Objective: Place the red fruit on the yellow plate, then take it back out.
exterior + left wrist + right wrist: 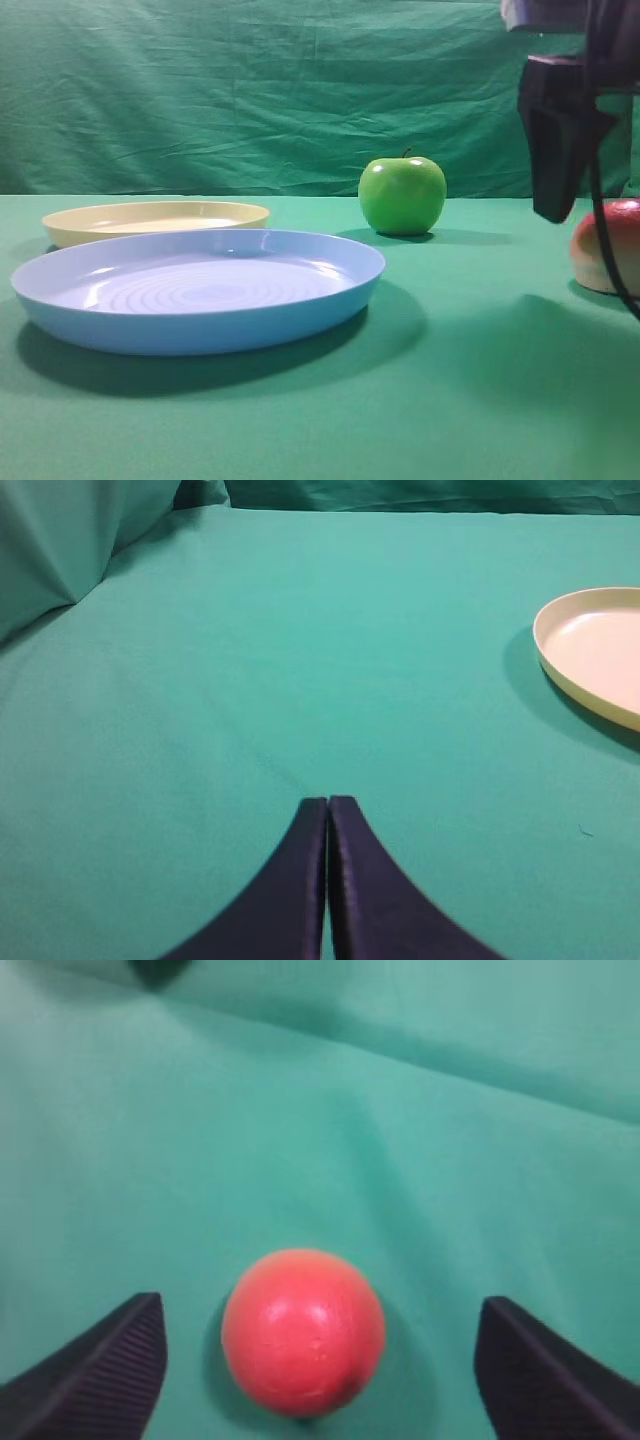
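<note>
Approach to pick-up: the right gripper (pixel 315 1360), jaws wide apart, is held above the smooth round red fruit (pixel 303 1331), which rests on the green cloth (pixel 420 1150); lowering and closing are judged next.

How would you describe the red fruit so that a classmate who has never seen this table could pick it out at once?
Start at the big blue plate on the green cloth, then look far right, past the green apple. There, under the open right gripper, sits the red fruit. Unlike the all-green, stemmed apple, it is red on top and fades to pale cream below.
</note>
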Controlling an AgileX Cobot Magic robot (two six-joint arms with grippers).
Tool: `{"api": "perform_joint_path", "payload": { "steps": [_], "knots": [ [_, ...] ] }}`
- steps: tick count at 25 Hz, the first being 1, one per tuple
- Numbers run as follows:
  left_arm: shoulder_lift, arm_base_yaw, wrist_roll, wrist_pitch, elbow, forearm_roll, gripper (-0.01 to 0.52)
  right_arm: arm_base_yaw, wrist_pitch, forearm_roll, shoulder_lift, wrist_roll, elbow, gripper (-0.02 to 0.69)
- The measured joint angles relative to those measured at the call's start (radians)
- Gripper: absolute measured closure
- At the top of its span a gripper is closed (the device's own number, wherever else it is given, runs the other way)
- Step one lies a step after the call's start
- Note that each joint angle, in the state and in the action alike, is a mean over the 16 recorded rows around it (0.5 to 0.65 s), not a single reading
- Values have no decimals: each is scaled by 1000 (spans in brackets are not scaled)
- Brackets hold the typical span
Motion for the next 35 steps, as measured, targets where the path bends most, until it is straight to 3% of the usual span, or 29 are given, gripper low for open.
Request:
{"api": "perform_joint_path", "payload": {
  "steps": [7,12,16,30,35],
  "knots": [
    [0,0,0,0,0,0,514,0,81,29,-220,-2,-8,506],
    [0,0,0,0,0,0,514,0,103,63,-397,-37,23,637],
    [0,0,0,0,0,0,514,0,111,91,-554,-66,63,665],
    [0,0,0,0,0,0,514,-4,188,96,-1067,-107,164,665],
    [0,0,1,0,0,0,514,-52,125,64,-1156,-105,222,665]
  ]
}}
